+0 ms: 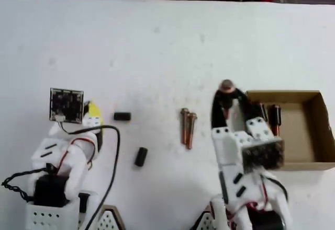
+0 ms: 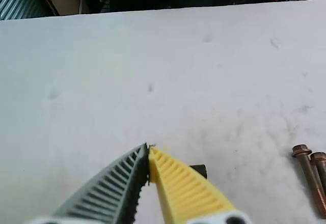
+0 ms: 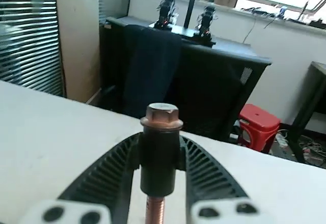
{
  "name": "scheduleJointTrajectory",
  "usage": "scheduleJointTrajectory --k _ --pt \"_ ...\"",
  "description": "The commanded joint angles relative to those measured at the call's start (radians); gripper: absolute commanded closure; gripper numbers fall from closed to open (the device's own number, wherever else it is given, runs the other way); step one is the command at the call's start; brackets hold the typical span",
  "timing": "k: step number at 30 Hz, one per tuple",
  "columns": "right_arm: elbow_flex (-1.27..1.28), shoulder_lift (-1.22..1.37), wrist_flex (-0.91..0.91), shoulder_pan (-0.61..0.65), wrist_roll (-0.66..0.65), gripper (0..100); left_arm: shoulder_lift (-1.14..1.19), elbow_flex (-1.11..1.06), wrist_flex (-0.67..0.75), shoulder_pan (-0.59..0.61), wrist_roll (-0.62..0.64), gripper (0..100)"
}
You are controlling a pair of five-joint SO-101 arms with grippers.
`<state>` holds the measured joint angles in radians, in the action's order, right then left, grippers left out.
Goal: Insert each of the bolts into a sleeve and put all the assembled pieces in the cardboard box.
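Sleeved bolt (image 1: 226, 86) just outside cardboard box (image 1: 285, 94)

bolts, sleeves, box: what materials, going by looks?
Bolts: metal, maybe copper-plated steel, going by the reddish-brown sheen and flanged hex heads. Sleeves: matte black, probably plastic or rubber; which one is unclear. Box: plain brown cardboard with thin folded walls.

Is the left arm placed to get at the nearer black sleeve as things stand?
Probably yes: the sleeve lies just beside the left gripper on bare table, nothing between; the shut jaws must open first.
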<state>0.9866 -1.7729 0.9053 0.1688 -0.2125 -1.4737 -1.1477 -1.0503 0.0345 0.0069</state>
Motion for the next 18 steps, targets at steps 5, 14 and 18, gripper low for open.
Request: scheduleJointTrajectory --k 5,14,18 --pt "-0.278 0.308 0.064 -0.048 -0.014 98.1 -0.220 0.074 -0.063 0.005 -0.002 97" --pt "-0.430 0.786 0.061 -0.209 -0.018 98.1 -0.355 -0.034 -0.135 0.012 -0.002 97" --pt "-0.519 1.056 0.061 -0.311 -0.021 98.1 -0.355 -0.101 -0.137 0.013 -0.003 97"
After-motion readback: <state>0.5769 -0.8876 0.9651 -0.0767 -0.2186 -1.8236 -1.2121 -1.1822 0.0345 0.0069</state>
